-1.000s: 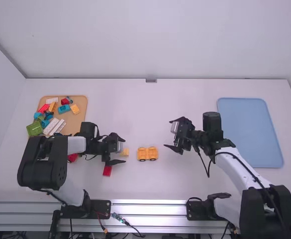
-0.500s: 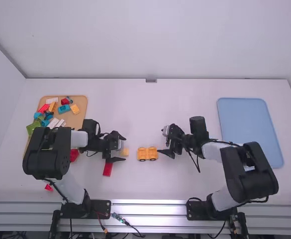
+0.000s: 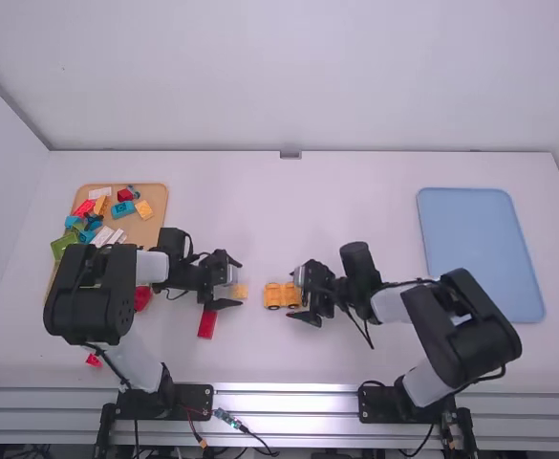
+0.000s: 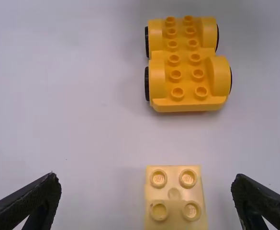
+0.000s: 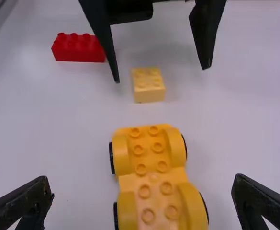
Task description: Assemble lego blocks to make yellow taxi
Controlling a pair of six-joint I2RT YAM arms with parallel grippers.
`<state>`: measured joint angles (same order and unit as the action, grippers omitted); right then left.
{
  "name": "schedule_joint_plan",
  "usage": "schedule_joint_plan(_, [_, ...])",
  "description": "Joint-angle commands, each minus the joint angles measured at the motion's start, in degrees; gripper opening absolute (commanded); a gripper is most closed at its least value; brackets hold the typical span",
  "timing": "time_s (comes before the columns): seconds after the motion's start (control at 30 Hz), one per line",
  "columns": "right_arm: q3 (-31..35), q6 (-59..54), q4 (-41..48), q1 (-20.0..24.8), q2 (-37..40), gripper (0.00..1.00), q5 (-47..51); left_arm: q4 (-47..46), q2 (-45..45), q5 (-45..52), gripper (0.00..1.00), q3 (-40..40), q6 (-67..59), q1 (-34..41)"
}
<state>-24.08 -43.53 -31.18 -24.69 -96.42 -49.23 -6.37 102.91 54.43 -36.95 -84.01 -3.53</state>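
My left gripper [image 3: 224, 283] stands open left of the pale yellow brick [image 3: 241, 292]. In the left wrist view, that brick [image 4: 174, 196] lies between the spread fingers of my left gripper [image 4: 147, 182], touching neither. At the table's middle, the orange-yellow wheeled base [image 3: 273, 295] has my right gripper [image 3: 300, 295] around its right end. The right wrist view puts the base [image 5: 153, 165] between the wide-apart fingers of my right gripper [image 5: 142, 187], with space on both sides. A red brick [image 3: 206, 323] lies in front of the left gripper.
At the back left, a tan tray [image 3: 149, 229] holds several mixed bricks. More red pieces lie by the left arm, one [image 3: 94, 360] near the table's front edge. A blue tray [image 3: 480, 253] lies on the right.
My right gripper has moved left across the table to the wheeled base, staying open. The left gripper has hardly moved, while its arm's elbow has shifted slightly. Bricks and base have stayed put.
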Motion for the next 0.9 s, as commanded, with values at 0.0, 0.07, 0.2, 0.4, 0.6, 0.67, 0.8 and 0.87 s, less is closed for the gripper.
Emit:
schedule_joint_plan(0.0, [3.82, 3.28, -5.25, -1.18, 0.87, 0.99, 1.77, -0.68, 0.38, 2.08, 0.94, 0.26, 0.68, -0.24])
schedule_joint_plan(0.07, [6.27, 4.00, -11.28, -1.64, 0.87, 0.99, 1.49, -0.92, 0.38, 2.62, 0.94, 0.26, 0.85, -0.22])
schedule_joint_plan(0.2, [5.84, 4.72, -12.46, -1.09, -0.27, 0.99, 1.75, -0.92, 0.38, 2.51, 0.94, 0.28, 3.28, 0.02])
schedule_joint_plan(0.4, [-1.27, 4.11, -8.74, -1.25, -7.79, 0.99, 1.79, 0.44, 0.38, 1.88, 0.97, 1.36, 3.21, 0.52])
schedule_joint_plan(0.6, [-4.76, 4.11, -8.87, -1.57, -14.43, 0.99, -0.15, 2.78, 0.38, 1.51, 0.95, 2.99, 3.23, 0.52])
schedule_joint_plan(0.67, [-5.11, 4.02, -8.92, -1.57, -15.31, 0.99, -1.68, 3.06, 0.38, 1.49, 0.89, 3.21, 3.23, 0.52])
schedule_joint_plan(0.8, [-5.11, 3.21, -8.81, -1.68, -15.70, 0.99, -1.92, 3.21, 0.38, 1.44, 0.78, 3.21, 3.23, 0.52])
schedule_joint_plan(0.87, [-5.11, 3.26, -8.66, -1.66, -15.85, 0.99, -1.92, 3.19, 0.38, 1.44, 0.69, 3.23, 3.26, 0.52])
